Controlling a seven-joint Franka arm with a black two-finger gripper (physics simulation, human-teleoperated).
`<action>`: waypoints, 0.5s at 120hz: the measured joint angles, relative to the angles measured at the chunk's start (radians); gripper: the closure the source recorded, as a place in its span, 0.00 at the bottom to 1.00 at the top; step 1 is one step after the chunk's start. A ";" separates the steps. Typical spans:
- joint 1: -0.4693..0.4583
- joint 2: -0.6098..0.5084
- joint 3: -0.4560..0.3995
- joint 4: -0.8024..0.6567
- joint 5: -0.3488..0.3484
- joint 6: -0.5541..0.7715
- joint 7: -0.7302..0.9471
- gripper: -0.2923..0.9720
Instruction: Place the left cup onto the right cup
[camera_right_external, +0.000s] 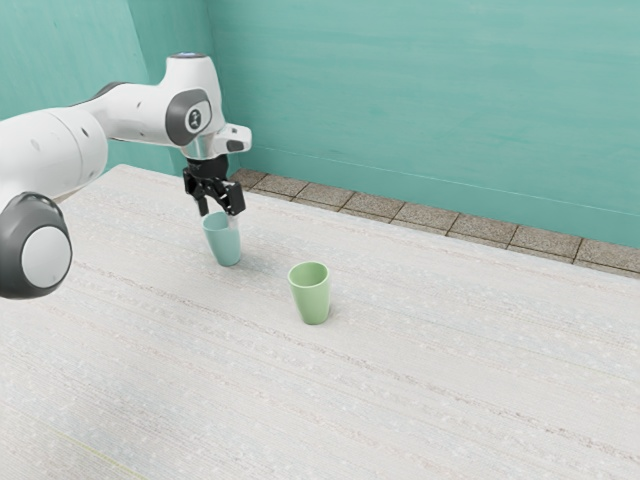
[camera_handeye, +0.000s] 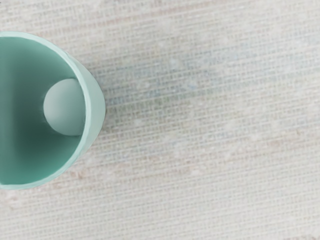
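A pale teal cup (camera_right_external: 223, 243) stands upright on the table at the exterior view's left. An upright light green cup (camera_right_external: 310, 292) stands to its right and nearer the front, a short gap away. My black gripper (camera_right_external: 220, 207) hangs just above the teal cup's rim, pointing down, open, with nothing held between its fingers. In the wrist view I look straight down into the teal cup (camera_handeye: 47, 110), and its round bottom shows inside.
The pale wood-grain table (camera_right_external: 400, 380) stretches wide around both cups. A strip of brown tiles (camera_right_external: 450, 222) runs along the table's far edge beneath the teal wall (camera_right_external: 430, 90).
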 joint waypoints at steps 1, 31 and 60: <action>0.001 0.000 -0.002 0.000 0.001 0.000 0.000 0.23; 0.021 0.016 -0.043 0.026 0.042 0.001 0.004 0.23; 0.026 0.044 -0.060 0.053 0.061 0.001 0.007 0.23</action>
